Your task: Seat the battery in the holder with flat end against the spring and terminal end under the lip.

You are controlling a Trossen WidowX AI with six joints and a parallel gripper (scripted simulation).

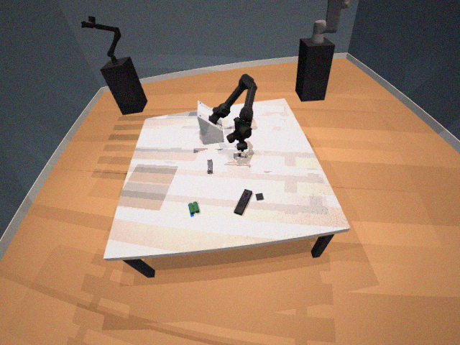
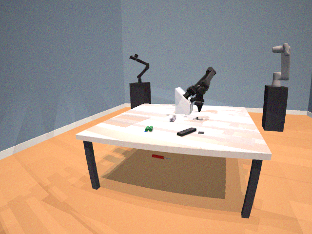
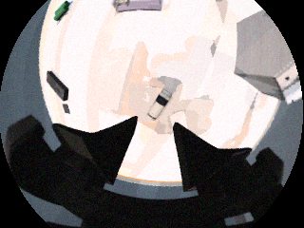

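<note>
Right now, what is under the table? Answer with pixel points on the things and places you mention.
Under the table [image 2: 173, 149], the exterior view shows a red-handled screwdriver [image 2: 158, 156] on the shaded floor [image 2: 164, 173], its thin shaft pointing right. The tabletop hides the floor farther back; the top view shows nothing beneath it, so anything there can't be told.

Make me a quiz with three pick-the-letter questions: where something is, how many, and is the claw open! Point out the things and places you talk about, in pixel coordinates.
1. Where is the red-handled tool?
A) On the table
B) Below the tabletop
C) In the gripper

2. How many green cylinders are there?
A) Two
B) Three
C) Five

3. How is the gripper?
A) Shut on the battery
B) Shut, empty
C) Open, empty

Answers:
1 B: the red-handled tool [image 2: 158, 156] shows below the table's edge.
2 A: two green cylinders [image 1: 193, 208] [image 2: 148, 128] [image 3: 61, 10] lie side by side.
3 C: the gripper [image 1: 242, 149] [image 2: 199, 111] [image 3: 156, 122] has its fingertips apart, the battery [image 1: 242, 155] [image 2: 200, 118] [image 3: 161, 101] beyond them.
</note>
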